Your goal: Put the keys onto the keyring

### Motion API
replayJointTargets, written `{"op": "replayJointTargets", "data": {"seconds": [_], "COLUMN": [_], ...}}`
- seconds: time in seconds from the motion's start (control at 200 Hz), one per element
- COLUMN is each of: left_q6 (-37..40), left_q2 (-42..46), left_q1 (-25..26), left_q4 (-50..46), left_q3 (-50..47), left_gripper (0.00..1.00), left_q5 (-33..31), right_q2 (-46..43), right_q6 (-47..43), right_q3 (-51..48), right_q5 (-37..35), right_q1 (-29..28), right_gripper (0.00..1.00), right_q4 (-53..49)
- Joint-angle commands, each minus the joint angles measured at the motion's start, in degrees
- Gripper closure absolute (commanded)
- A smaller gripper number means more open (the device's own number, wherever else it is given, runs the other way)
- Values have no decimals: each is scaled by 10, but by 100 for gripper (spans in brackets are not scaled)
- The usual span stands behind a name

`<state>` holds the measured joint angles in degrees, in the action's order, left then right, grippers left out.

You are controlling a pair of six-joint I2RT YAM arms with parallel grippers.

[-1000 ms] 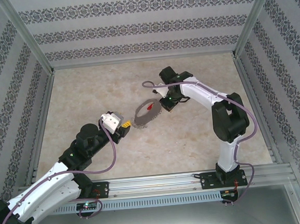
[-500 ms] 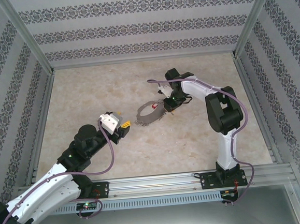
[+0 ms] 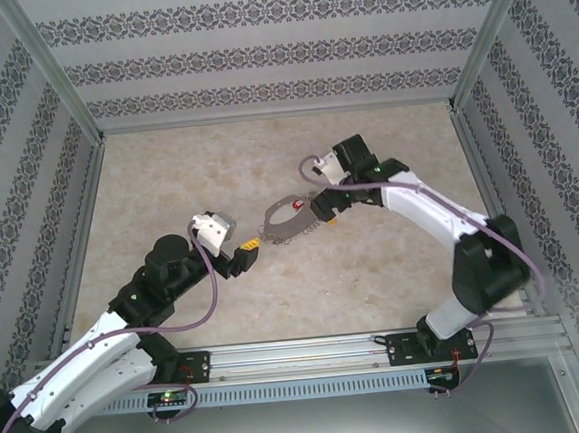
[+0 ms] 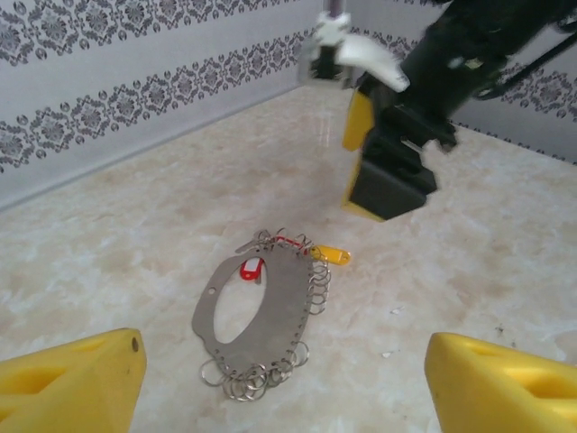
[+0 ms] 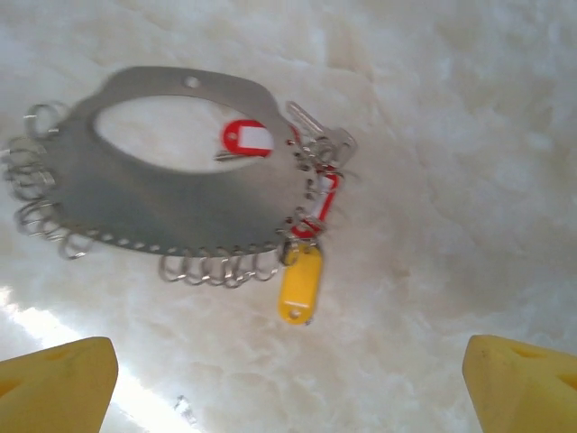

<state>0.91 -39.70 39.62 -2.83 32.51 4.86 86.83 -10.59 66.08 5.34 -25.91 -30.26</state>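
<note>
The keyring (image 3: 288, 220) is a flat grey metal plate with an oval hole and several small rings along its rim; it lies on the table. The keyring (image 4: 261, 311) carries a red tag (image 4: 251, 268). The small yellow key (image 5: 299, 281) tag lies at the rim of the keyring (image 5: 171, 194), its end at one ring beside a red loop. The yellow key (image 4: 331, 255) tag rests on the table. My left gripper (image 3: 248, 248) stands open just left of the plate, nothing between its fingers. My right gripper (image 3: 321, 206) hovers open at the plate's right end.
A silver key (image 5: 320, 135) lies at the plate's edge near the red tag (image 5: 248, 140). The right gripper (image 4: 389, 176) hangs over the table at the keyring's right end. Patterned walls and metal rails (image 3: 81, 243) enclose the marble-look tabletop (image 3: 186, 174).
The right gripper opened and let go of the keyring, which went from tilted and lifted to flat on the table. The left gripper opened wider. The right arm's elbow swung out to the right.
</note>
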Motion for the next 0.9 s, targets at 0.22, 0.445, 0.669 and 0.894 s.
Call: {"op": "replayJointTargets", "data": {"seconds": [0.22, 0.445, 0.669, 0.894], "left_q6": [-73, -100, -83, -27], "left_q2": [-36, -56, -152, -239], "left_q1": [-18, -59, -208, -264], "left_q4": [-11, 105, 146, 215], "left_q3": [-7, -68, -79, -73], "left_gripper": [0, 0, 0, 0], "left_q5": [-109, -242, -300, -305], "right_q2": [-221, -263, -198, -117], "right_q6": [93, 103, 63, 55], "right_q3": [-276, -410, -418, -458], "right_q5": [21, -85, -97, -122], "right_q1": [33, 85, 127, 163], "right_gripper": [2, 2, 2, 2], "right_q4": [327, 510, 580, 726]}}
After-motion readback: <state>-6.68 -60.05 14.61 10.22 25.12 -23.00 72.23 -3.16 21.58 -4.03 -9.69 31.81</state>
